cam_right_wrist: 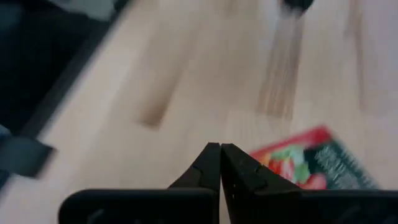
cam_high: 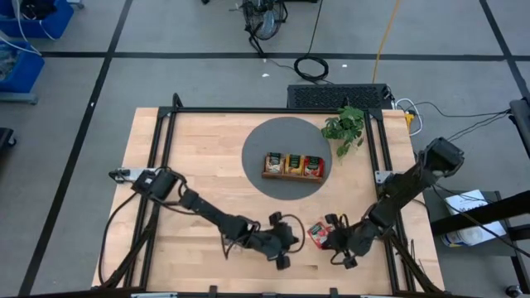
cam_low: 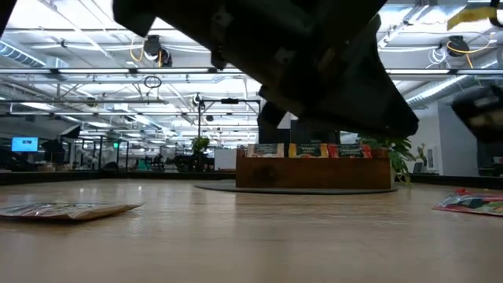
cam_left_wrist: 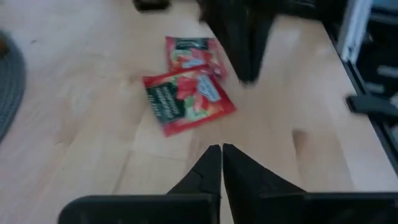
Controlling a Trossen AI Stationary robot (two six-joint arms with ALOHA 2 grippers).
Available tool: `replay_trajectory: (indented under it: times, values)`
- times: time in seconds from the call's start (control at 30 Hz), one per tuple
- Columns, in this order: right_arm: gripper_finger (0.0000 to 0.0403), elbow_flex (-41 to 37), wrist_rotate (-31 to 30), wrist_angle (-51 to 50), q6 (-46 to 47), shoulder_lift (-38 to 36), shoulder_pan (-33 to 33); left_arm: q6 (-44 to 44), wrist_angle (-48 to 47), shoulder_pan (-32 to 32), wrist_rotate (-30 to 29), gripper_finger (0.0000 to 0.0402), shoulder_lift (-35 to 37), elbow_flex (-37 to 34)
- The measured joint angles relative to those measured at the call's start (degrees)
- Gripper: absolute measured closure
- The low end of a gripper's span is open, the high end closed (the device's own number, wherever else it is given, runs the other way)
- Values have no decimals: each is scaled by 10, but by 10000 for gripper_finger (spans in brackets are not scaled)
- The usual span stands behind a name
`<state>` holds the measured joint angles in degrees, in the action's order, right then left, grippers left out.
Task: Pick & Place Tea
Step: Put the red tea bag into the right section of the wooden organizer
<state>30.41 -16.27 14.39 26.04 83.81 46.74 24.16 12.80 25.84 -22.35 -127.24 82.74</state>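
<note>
While jaws pinch, red packets (cam_left_wrist: 186, 93) seemingly overlap.

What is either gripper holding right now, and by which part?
Nothing. The left gripper and right gripper are both shut on empty air; the red tea packets lie loose on the table.

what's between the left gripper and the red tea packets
Only bare wooden table: in the left wrist view, nothing lies between the shut left gripper and the two red tea packets.
</note>
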Motion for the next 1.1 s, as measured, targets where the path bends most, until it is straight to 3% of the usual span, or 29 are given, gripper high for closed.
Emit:
replay_trajectory:
  times: [0.2, 0.33, 0.83, 1.1]
  values:
    - [402, 0, -2, -9, 23, 51, -1, 68, -8, -20, 1, 360, 0, 0]
    - [402, 1, -4, -8, 29, 61, -2, 63, -8, -24, 1, 334, 0, 0]
    - [403, 2, 21, 28, 1, 117, -48, 101, -8, -70, 104, 146, 0, 0]
    - [403, -13, 15, 56, -5, 126, -48, 135, -4, -93, 147, 128, -27, 2]
